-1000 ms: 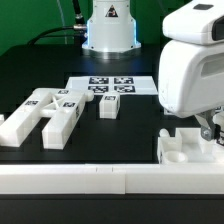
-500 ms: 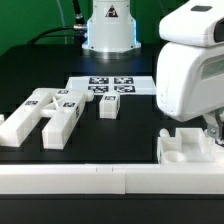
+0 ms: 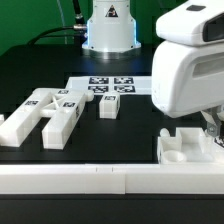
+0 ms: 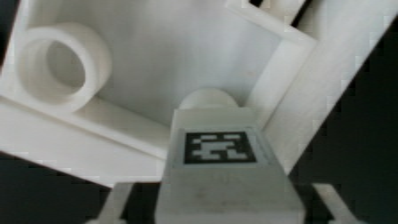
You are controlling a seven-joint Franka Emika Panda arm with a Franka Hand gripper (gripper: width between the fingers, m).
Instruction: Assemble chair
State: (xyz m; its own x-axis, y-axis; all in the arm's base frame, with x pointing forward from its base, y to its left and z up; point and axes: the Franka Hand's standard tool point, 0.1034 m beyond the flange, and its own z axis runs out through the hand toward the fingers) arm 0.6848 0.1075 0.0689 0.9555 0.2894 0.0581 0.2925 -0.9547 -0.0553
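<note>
Item: end effector [image 3: 210, 127]; I am hanging low at the exterior view's right, over that end of the seat block [image 3: 184, 150]; from outside most of my fingers are hiding behind my own body, so that view is not showing whether they are spread or pressed together.

Item: tagged piece [image 4: 221, 150]; in the wrist view it is sitting dead centre in my line, with its square tag facing the camera and its rounded end toward the seat block's wall; pale shapes are flanking it low down, likely my fingers; I cannot tell whether they are pinching it or standing just off it.

Item: seat block, location; it is resting on the dark bench [image 3: 135, 128], just behind the white rail [image 3: 80, 180] at the front, with its ring socket [image 4: 63, 65] showing beside the tagged piece; the long bars [image 3: 40, 118] and small cube [image 3: 108, 106] are lying well apart at the exterior view's left, near the marker board [image 3: 110, 85].

Step, as I am judging it: securing a hold on the tagged piece.

Handling note: I am wanting both pads square on its flat sides, centred so it is not twisting; I am confirming the hold before lifting; I am minding the seat block's wall close alongside.
</note>
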